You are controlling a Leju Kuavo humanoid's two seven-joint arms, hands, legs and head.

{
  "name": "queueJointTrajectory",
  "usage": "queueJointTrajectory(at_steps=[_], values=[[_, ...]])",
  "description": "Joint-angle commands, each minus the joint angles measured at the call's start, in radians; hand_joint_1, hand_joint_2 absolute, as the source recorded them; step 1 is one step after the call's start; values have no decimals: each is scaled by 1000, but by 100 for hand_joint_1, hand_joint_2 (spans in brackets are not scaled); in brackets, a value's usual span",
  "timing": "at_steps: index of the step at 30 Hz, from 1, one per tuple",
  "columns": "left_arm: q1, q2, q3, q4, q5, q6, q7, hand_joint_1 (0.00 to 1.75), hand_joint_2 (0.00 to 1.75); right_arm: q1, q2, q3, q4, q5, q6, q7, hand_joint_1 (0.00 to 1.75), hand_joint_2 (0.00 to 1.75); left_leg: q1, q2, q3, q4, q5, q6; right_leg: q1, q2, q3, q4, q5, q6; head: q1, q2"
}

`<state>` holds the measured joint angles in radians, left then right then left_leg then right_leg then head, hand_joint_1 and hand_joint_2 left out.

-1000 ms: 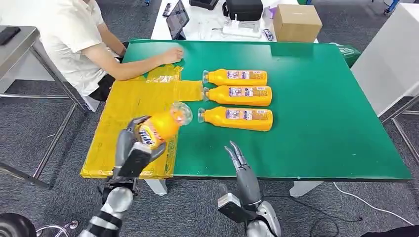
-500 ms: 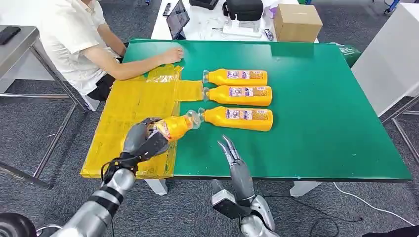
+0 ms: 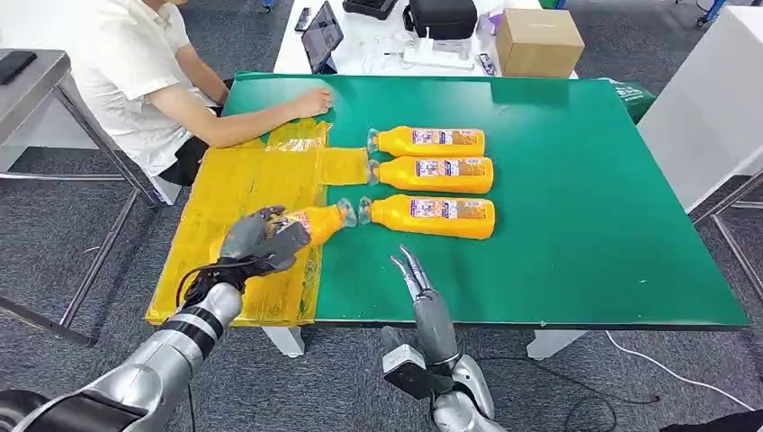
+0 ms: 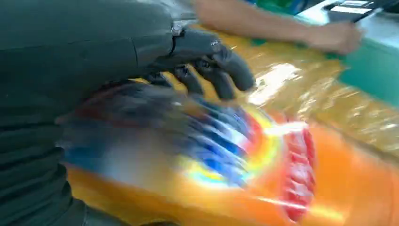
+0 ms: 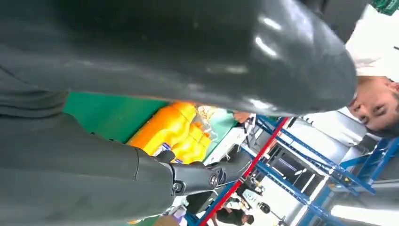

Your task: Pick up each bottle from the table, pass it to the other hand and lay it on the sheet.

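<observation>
My left hand (image 3: 256, 245) grips an orange bottle (image 3: 317, 220) with a clear cap, held low over the near right part of the yellow sheet (image 3: 241, 189). The left wrist view shows that bottle (image 4: 226, 174) blurred, with dark fingers (image 4: 211, 61) wrapped over it. Three more orange bottles lie side by side on the green table (image 3: 576, 198): far (image 3: 427, 141), middle (image 3: 434, 174), near (image 3: 430, 216). My right hand (image 3: 416, 277) hovers over the table's front edge, fingers straight and holding nothing. In the right wrist view the bottles (image 5: 174, 129) show past the hand.
A person in a white shirt (image 3: 121, 72) sits at the table's left, one hand (image 3: 313, 101) resting on the table by the sheet's far end. A cardboard box (image 3: 538, 40), a tablet (image 3: 322, 34) and a black bag (image 3: 443, 16) stand on a white table behind.
My left hand has lowered the bottle from a raised, tilted hold down to the sheet, its cap now near the closest lying bottle. My right hand has drifted slightly left.
</observation>
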<state>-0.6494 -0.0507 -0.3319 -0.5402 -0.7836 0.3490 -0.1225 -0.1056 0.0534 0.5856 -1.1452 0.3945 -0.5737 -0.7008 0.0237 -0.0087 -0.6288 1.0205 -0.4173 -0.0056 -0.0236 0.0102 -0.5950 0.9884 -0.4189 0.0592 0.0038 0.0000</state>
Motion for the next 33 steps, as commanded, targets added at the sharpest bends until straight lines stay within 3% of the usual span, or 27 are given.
queueJointTrajectory(at_steps=[1,6,9,10,11,13,15,16,17,20,22,23,24,27,29,32,33], values=[[-13,1,-151,18,-121,-102,7,0,175,-14,-18,8,40,10,5,3,0,0,0,-3,2,-1,0,2,0,-4,4,-1,-1,-2,0,0],[47,1,-184,-143,-153,-123,14,0,175,1,-22,-2,31,21,3,3,0,0,0,-1,4,-1,-1,3,1,-3,7,-2,-1,-3,0,0],[151,-8,-178,-341,-152,-38,-3,0,175,16,-19,-17,28,45,-7,3,0,0,-1,-1,3,-2,-1,2,0,-3,5,-2,-1,-2,0,0],[214,-27,-147,-443,-154,125,-41,0,175,21,-16,-29,33,74,-25,3,0,0,-1,-1,1,-1,0,1,0,-2,3,-1,-1,-1,0,0],[241,-31,-156,-482,-169,132,-28,0,175,25,-18,-31,28,76,-24,3,0,0,-1,-1,2,-1,-1,2,0,-3,5,-1,-1,-2,0,0],[327,-46,-140,-612,-191,290,-56,0,175,30,-21,-53,33,131,-58,3,0,0,-1,-1,3,-1,-2,2,0,-3,5,-2,-2,-2,0,0],[373,-53,-121,-677,-231,349,-63,0,175,30,-27,-65,30,147,-63,3,0,0,-1,0,3,-1,-3,2,0,-2,5,-2,-2,-2,0,0],[433,-102,-22,-779,-315,349,-130,0,175,27,-31,-80,31,162,-69,3,0,0,-1,0,1,-1,-2,2,0,-1,3,-1,-2,-2,0,0],[433,-102,-22,-779,-315,349,-130,0,175,27,-31,-80,31,162,-69,3,0,0,-1,2,7,-1,-5,3,1,-1,8,-3,-4,-4,-1,0],[433,-102,-22,-779,-315,349,-130,0,175,27,-31,-80,31,162,-69,3,0,0,-1,-1,-2,0,-2,1,0,-2,-1,-1,-1,-1,0,0],[483,-177,109,-884,-379,349,-254,0,175,20,-37,-90,35,188,-82,3,0,0,-1,-1,-2,0,-3,1,0,-2,0,-1,-2,-2,0,0],[530,-265,210,-921,-364,349,-409,0,175,9,-47,-105,48,217,-94,3,0,0,-1,2,-3,1,-3,1,0,0,-1,0,-1,-2,0,0],[542,-298,262,-945,-364,349,-482,0,175,1,-56,-118,52,232,-97,3,0,0,0,4,2,1,-5,3,1,1,3,-1,-2,-4,0,0],[563,-272,243,-935,-305,331,-511,0,175,-20,-91,-141,73,322,-112,51,0,0,-1,1,-2,0,-4,3,0,-2,0,-1,-1,-1,0,0],[557,-248,81,-816,-195,349,-442,0,175,-83,-119,-210,168,499,-124,168,0,0,-1,2,2,-1,-4,3,0,0,3,-3,-1,-2,0,0],[571,-256,78,-828,-209,349,-439,0,175,-97,-127,-227,195,476,-124,132,0,0,-2,-1,0,-1,-2,2,-1,-2,2,-2,0,-1,-2,0],[563,-237,35,-797,-149,349,-429,0,175,-97,-125,-257,193,549,-124,172,0,175,-2,-2,2,-2,-2,3,-1,-4,4,-3,-1,-2,-1,0]])
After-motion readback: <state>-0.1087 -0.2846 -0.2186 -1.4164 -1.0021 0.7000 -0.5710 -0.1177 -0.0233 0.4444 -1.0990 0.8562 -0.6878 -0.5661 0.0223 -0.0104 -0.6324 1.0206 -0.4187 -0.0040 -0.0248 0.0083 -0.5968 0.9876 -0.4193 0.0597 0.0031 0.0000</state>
